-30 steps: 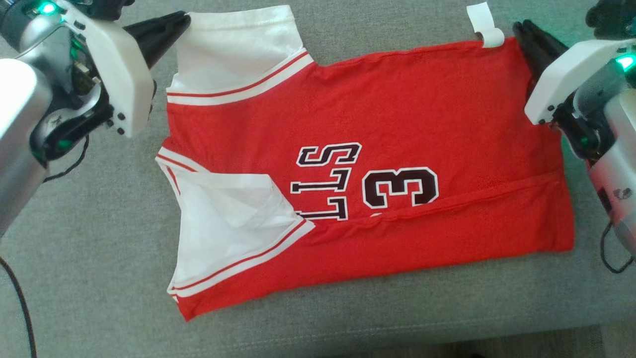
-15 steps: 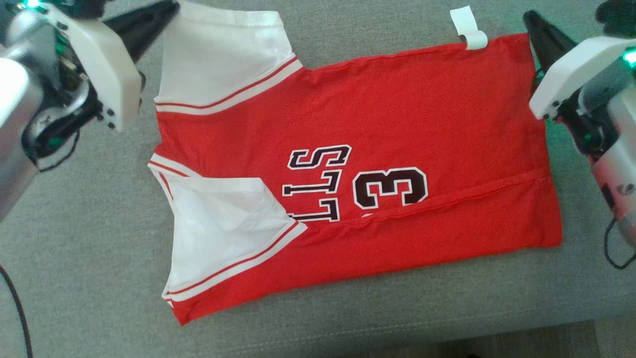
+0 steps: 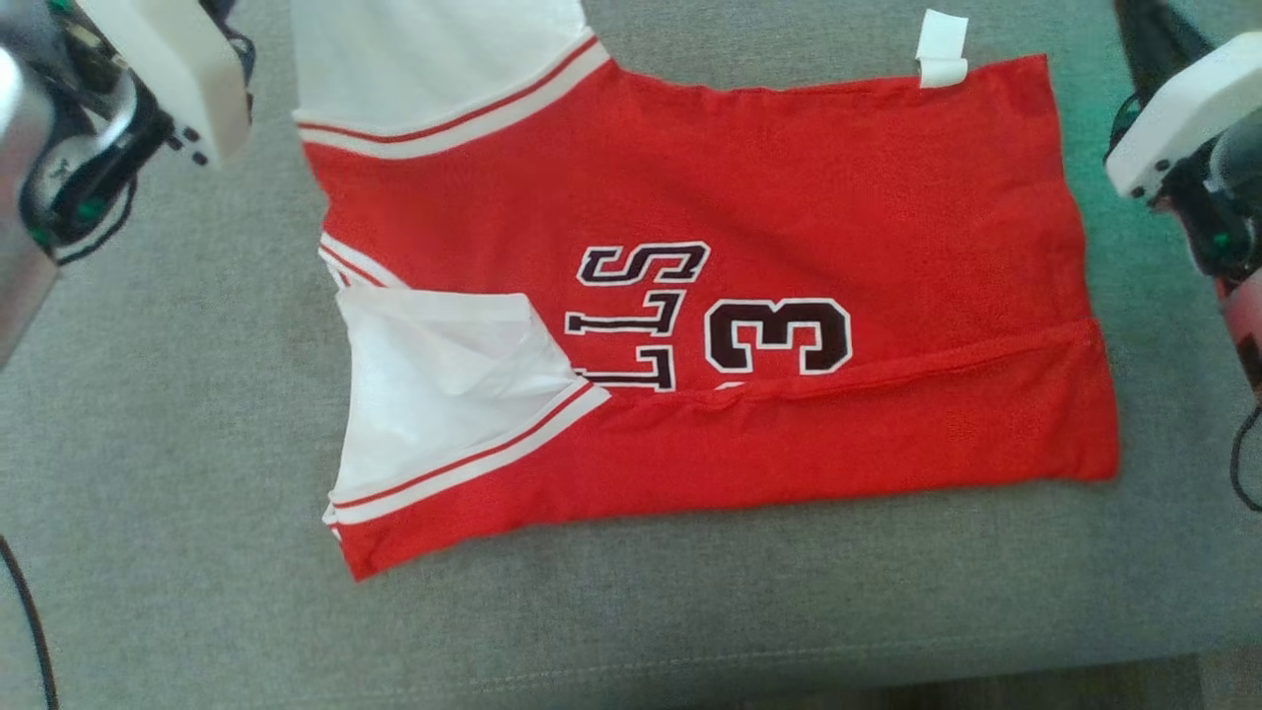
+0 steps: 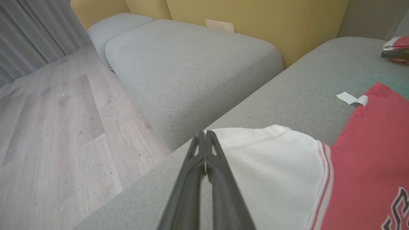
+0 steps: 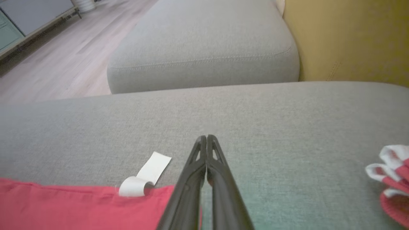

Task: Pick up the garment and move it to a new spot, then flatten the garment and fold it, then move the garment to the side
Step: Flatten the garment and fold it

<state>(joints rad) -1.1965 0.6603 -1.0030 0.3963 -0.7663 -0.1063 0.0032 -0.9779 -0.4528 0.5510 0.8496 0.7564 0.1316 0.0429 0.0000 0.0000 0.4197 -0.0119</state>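
- Both arms sit farther toward the far edge than a second ago, and the jersey (image 3: 789, 197) lies straighter on the grey cushion (image 3: 197, 444) (the camera shifted too).
- The left gripper at its far left corner and the right gripper (image 5: 206, 139), clear of the jersey, are pressed together; if cloth is pinched in the left, I cannot tell.
- More pull may drag the white sleeve (image 4: 271, 166) over the cushion edge.
- Another red-white cloth (image 5: 393, 169) lies well apart, blocking nothing.

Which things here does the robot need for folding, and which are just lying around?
For the job: jersey, left gripper, right gripper, grey seat.
Just lying about: other red-white cloth, yellow backrest, curtain.
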